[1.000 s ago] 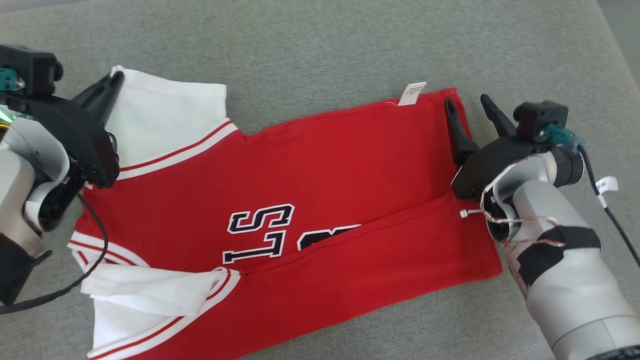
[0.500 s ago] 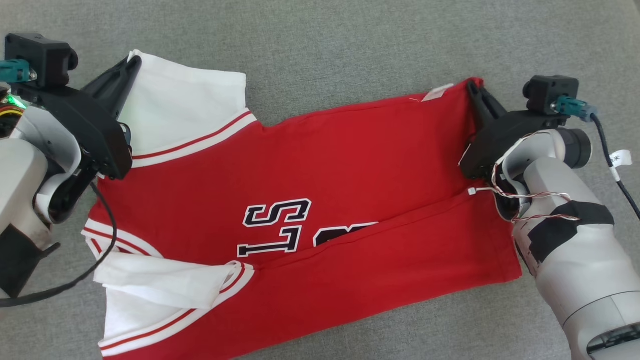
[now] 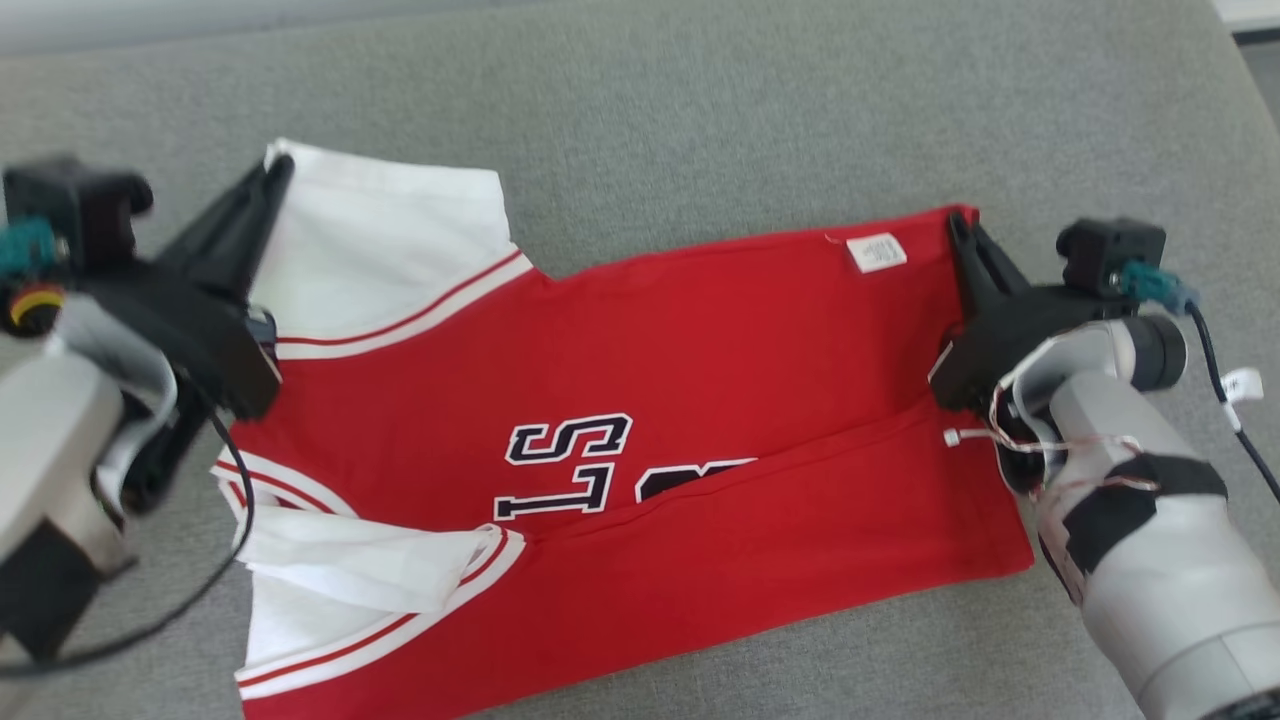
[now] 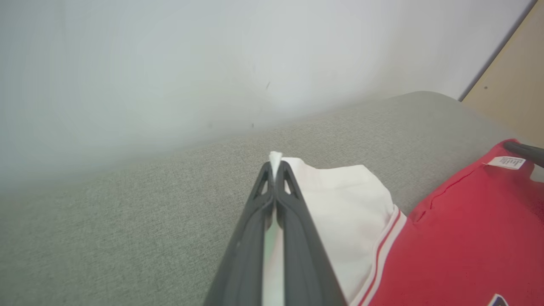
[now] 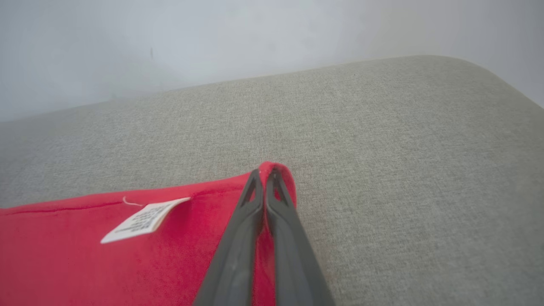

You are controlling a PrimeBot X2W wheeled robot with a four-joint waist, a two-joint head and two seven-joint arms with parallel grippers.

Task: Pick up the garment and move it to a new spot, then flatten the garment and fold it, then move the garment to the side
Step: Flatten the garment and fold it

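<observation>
Nearest us, by the near edge of the cushion [image 3: 850, 670], the garment [image 3: 700, 400] lies spread out w/ its near long side already turned over as a red flap [image 3: 760, 540]. The near sleeve [image 3: 350, 565], white, sits crumpled at the left end. Midway out, the black lettering [image 3: 570, 465] is half covered by that flap. Further out, along the garment's far edge, we have both corners. The left gripper [image 3: 275, 175] is pinched tight on the tip of the far sleeve [image 3: 390, 250]. The right gripper [image 3: 962, 228] is clamped on the garment's red far-right corner, just beside the white label [image 3: 877, 252]. Both wrist views show cloth caught between closed fingers.

We judge the step in hand is folding the far long side toward us. To do it well:
- lift both ends together, just enough to clear the cushion;
- keep the edge taut between the two arms, so no sag mid-span;
- travel at equal pace & lay the far edge parallel to the flap.

Risk: both grips are thin, esp. at the sleeve tip, so they may slip if we pull apart too hard. The far sleeve should end up tucked in, not trailing out.
</observation>
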